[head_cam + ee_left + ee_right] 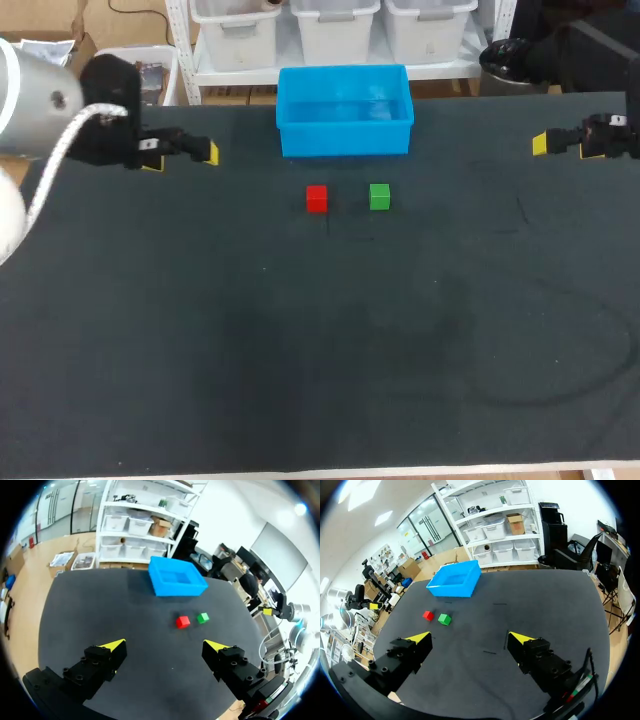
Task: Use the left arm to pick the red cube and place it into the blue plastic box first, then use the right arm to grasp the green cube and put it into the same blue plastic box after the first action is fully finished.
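The left gripper (165, 646) has its two yellow-tipped fingers spread wide with nothing between them. The right gripper (469, 638) is the same: fingers far apart and holding nothing. Each hangs near its own far side of the dark table (300, 350), well away from the cubes.

As I judge it, no part of the task is done. The red cube (182, 622) sits on the table, the green cube (379, 196) is just beside it with a small gap, and the blue plastic box (345, 75) looks empty. Both picks and both placements are left, and the left arm's red cube comes first.

From the left wrist, the red cube lies ahead of the open fingers and well apart from them, roughly in line with the gap between them. The green cube is on its far side from the left arm. The box stands beyond both cubes, near them but not touching
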